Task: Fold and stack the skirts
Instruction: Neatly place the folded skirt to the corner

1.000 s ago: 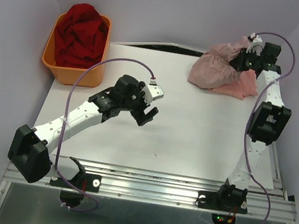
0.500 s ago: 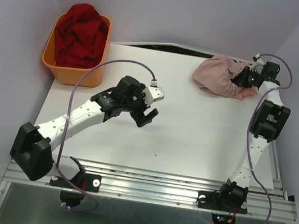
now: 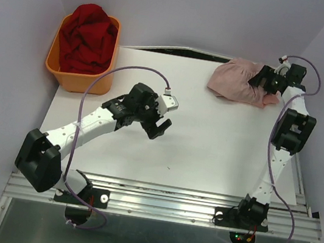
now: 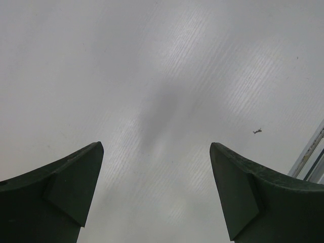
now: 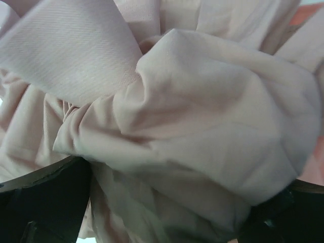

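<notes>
- Spanning bare and wide under the left gripper (image 3: 160,126), fingers spread and holding nothing: white table (image 3: 205,159).
- Beyond it to the left, at the table's edge: orange tub (image 3: 64,75).
- Heaped between the right gripper's (image 3: 262,82) wide-spread fingers, near the far right corner: mauve skirt (image 3: 233,83).
- Peeking out just beside that gripper: salmon skirt (image 3: 270,100).

Salmon skirt (image 3: 270,100) mostly hidden under mauve skirt (image 3: 236,83); rt gripper (image 3: 264,82) fingers (image 5: 45,202) cut off at wrist-cam btm edge.

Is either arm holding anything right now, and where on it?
Left gripper: open, nothing. Right gripper: fingers wide apart around a bunched fold of the mauve skirt; not gripping it.
</notes>
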Tool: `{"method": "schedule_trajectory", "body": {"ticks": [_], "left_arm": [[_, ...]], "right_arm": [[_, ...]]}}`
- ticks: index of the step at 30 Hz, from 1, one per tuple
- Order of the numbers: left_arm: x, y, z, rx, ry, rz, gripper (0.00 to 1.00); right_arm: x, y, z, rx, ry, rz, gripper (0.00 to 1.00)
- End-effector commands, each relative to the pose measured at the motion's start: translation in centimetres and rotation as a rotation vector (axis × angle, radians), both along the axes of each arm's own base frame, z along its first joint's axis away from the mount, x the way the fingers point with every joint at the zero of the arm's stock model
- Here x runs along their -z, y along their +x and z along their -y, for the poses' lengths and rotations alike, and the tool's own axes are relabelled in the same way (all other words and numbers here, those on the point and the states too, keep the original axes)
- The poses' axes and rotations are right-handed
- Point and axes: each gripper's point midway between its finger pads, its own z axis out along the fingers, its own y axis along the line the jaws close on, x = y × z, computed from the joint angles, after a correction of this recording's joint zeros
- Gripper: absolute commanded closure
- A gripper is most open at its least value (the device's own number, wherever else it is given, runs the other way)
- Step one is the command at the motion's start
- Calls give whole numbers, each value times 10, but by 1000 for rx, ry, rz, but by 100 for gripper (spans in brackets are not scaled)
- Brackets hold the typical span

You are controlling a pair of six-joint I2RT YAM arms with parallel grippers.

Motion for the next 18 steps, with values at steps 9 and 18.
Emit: {"method": "schedule_trajectory", "body": {"ticks": [9,18], "left_arm": [[-27,-1,1,-15,-74,30,2],[-29,7,0,-36,-86,43,2]], "right_arm": [[-153,14,34,229,-91,311,0],[-207,0,-4,170,-89,457,9]]}}
